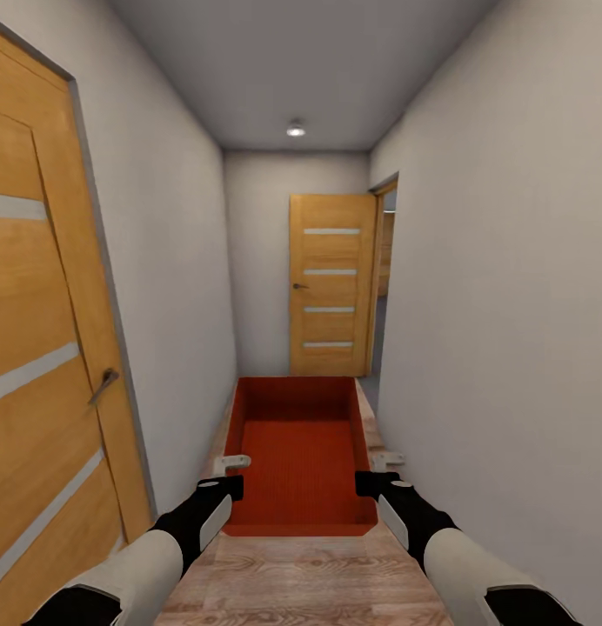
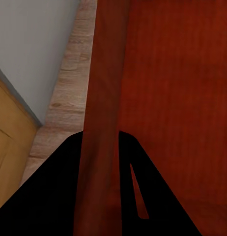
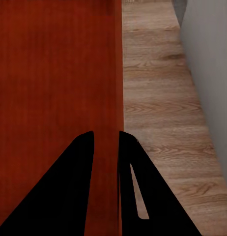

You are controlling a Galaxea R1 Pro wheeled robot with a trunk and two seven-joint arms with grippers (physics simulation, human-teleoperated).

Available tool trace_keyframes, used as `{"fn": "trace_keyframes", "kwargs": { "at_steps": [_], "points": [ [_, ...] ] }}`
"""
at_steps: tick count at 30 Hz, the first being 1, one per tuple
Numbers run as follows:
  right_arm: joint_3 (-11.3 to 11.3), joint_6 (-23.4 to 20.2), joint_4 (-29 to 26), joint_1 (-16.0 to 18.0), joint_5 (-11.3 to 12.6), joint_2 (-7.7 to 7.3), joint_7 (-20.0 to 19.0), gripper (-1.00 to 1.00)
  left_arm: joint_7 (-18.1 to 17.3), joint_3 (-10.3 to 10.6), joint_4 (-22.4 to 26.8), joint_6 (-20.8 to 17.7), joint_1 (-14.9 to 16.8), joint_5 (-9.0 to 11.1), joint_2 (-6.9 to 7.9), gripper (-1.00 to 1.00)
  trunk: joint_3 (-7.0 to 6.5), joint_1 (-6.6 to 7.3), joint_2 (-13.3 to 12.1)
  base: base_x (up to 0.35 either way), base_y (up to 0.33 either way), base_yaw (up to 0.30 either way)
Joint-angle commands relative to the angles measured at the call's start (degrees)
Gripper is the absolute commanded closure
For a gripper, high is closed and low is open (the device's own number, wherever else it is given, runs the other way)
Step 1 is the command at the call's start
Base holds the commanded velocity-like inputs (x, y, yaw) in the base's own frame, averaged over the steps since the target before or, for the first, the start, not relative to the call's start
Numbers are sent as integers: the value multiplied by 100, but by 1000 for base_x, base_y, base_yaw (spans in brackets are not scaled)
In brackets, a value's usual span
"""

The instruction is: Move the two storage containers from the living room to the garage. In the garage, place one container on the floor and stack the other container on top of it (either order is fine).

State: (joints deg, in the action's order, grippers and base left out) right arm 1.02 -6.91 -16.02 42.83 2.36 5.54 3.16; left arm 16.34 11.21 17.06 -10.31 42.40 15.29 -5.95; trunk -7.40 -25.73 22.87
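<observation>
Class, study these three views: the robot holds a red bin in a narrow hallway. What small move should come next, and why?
Probably roll straight ahead, keeping the storage container level. Both the left gripper and right gripper clamp its side walls, the light wood floor means it isn't the garage yet, and an open doorway lies ahead on the right.

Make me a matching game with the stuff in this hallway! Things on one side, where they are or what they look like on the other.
Things:
1. storage container
2. left hand
3. far door
4. ceiling light

Descriptions:
A. at the end of the hallway, wooden with pale stripes
B. glowing overhead
C. red-orange, carried between both hands
D. clamped on the container's left wall

Pairs: 1-C, 2-D, 3-A, 4-B
</observation>
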Motion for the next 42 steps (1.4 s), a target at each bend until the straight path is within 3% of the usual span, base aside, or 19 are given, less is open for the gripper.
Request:
{"fn": "trace_keyframes", "kwargs": {
  "at_steps": [1,42],
  "points": [
    [-48,-31,2,-3,124,-35,-17,100,38,-251,43,-17,5,9,244,100,2,-6,5,329,0,0],
    [-47,-30,2,-3,124,-37,-17,100,37,-251,36,-18,5,9,244,100,2,-6,5,329,0,0]
  ]
}}
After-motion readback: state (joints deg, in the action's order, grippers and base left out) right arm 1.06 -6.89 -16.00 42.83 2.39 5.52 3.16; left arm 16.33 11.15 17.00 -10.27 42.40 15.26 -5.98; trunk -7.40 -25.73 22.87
